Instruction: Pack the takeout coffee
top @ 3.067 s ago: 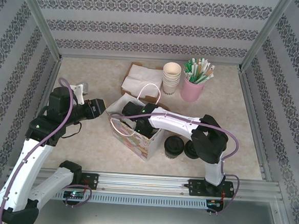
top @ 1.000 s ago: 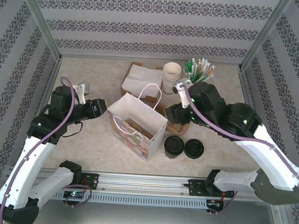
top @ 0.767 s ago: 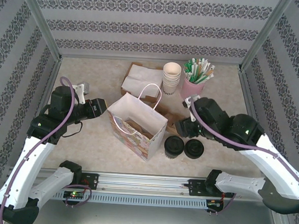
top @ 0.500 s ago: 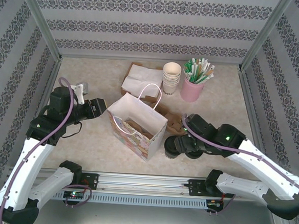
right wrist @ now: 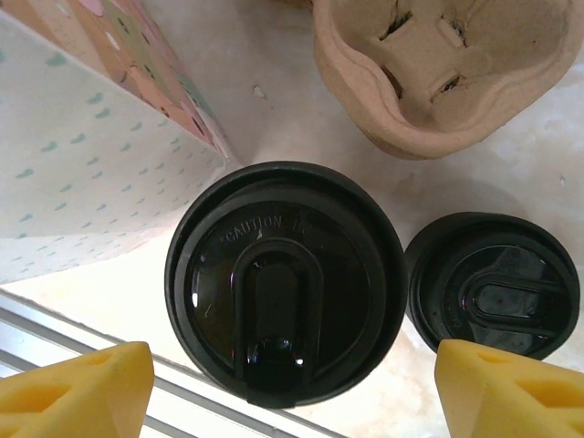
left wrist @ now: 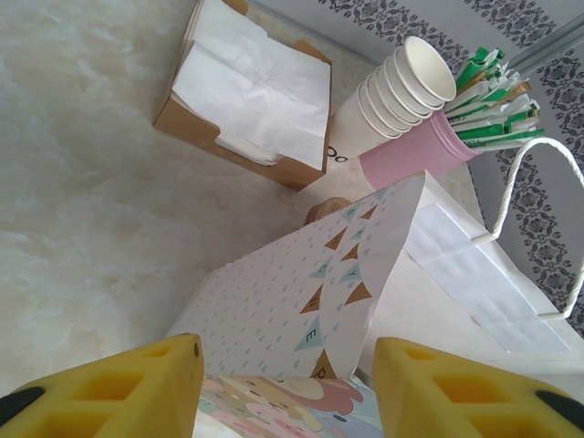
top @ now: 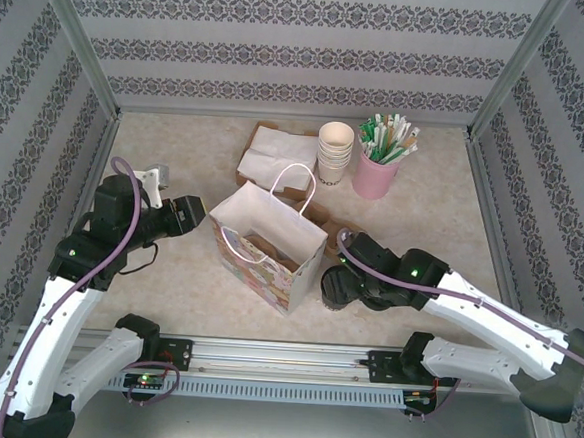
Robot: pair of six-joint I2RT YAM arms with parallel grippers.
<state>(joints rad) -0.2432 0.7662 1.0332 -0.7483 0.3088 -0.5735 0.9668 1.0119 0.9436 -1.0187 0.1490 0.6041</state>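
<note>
right fingers: spread wide and holding nothing. One sits on each side of the coffee with a clear gap on both sides. It reads as a top-down pre-grasp straddle.
coffee position: upright on the desk, just beside the bag at its near right corner. Not packed yet.
neighbours: lid pile just to its right, close but apart. Carrier behind it. The wide finger spread probably serves to clear the lid rim, but the outer finger has little room next to the pile.
coffee look: round black dome lid, glossy, with a raised oval sip tab and "CAUTION" embossed on it. The lid overhangs the cup, so the body is hidden from above and I can't judge the fill.
left fingers: apart, with the bag's left rim corner between them. I can't tell whether they touch the paper. Likely parked there to steady the bag and keep its mouth open.
bag state: upright with the mouth facing up. One handle loop stands above the rim.
back row: napkin box, cup stack and pink straw pot, all well apart from the coffee and not involved.
step: grasp, early in the task. The lift and the drop into the bag remain.
risk: a squeeze on the lid alone could pop it off, so a grip lower on the body looks safer. The handle loop could snag on the way in.
</note>
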